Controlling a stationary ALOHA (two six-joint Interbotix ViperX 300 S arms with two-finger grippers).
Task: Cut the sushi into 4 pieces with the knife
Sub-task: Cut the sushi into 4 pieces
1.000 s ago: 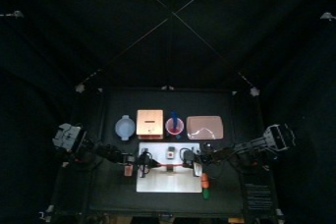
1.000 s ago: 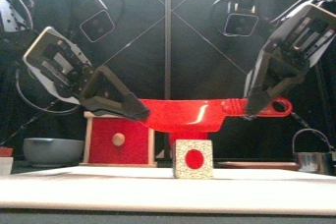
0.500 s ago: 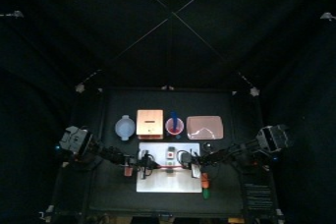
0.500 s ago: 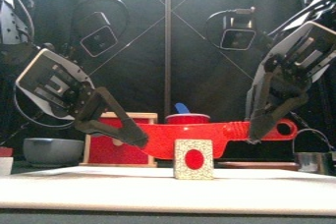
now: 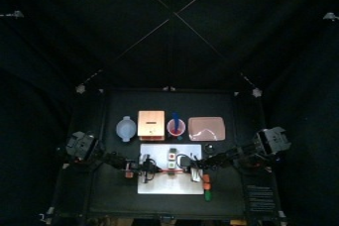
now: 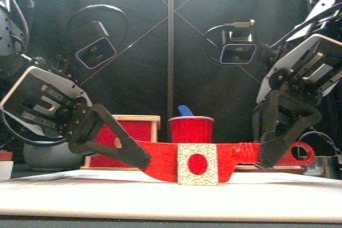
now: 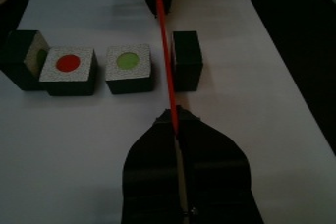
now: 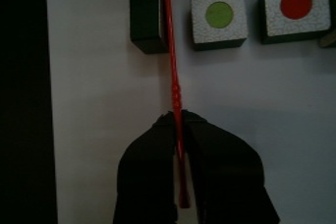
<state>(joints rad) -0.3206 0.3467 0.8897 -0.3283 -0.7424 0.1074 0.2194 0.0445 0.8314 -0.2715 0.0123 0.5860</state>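
A red toy knife (image 6: 167, 158) hangs level across the white cutting board (image 5: 169, 173), held at both ends. My left gripper (image 6: 123, 154) is shut on one end and my right gripper (image 6: 274, 148) on the other. In front stands a sushi piece with a red dot (image 6: 198, 165), and the blade is down at its height. In the left wrist view the blade (image 7: 163, 41) runs between a green-dot piece (image 7: 129, 64) and a dark block (image 7: 186, 59); a red-dot piece (image 7: 69, 66) lies beyond. The right wrist view shows the blade (image 8: 168, 31) at the dark block's (image 8: 147, 17) edge, beside the green-dot piece (image 8: 219, 17).
Behind the board stand a blue-grey bowl (image 5: 126, 128), a wooden box with a red drawer front (image 5: 151, 124), a red cup (image 5: 176, 126) holding a blue knife, and a pink tray (image 5: 207, 128). Both arms crowd low over the board.
Both grippers have come down together with the knife, from well above the sushi to the height of the pieces on the board.
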